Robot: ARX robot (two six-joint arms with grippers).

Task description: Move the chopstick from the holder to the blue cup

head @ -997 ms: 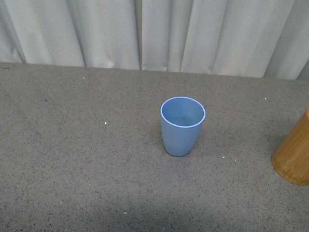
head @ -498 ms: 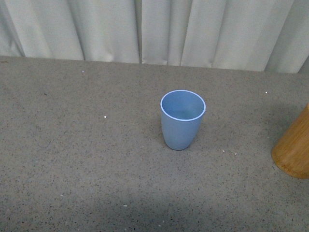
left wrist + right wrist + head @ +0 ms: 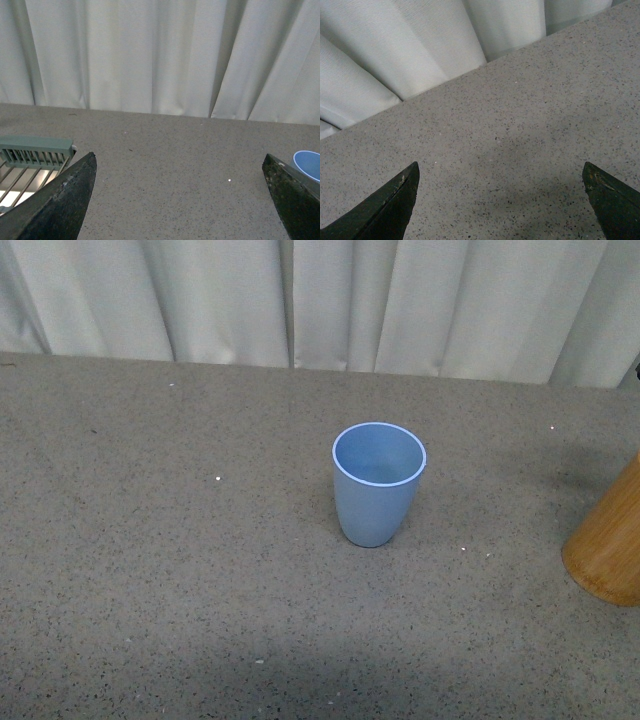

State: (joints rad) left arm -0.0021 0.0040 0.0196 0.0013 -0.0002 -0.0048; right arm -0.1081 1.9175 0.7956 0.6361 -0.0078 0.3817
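Note:
The blue cup stands upright and empty near the middle of the speckled grey table in the front view. Its rim also peeks in at the edge of the left wrist view. The orange-brown holder is cut off by the right edge, only its left side showing. The chopstick is out of view. Only a dark tip of my right gripper appears in the front view, at the right edge. My left gripper is open over bare table, with nothing between its dark fingers. My right gripper is open too, above bare table.
A white curtain hangs along the table's far edge. A green slatted rack lies on the table beside the left gripper. Small white specks dot the grey table top.
The front view has shifted a little: the blue cup and holder sit slightly higher in the picture than a second ago. Nothing on the table has moved.

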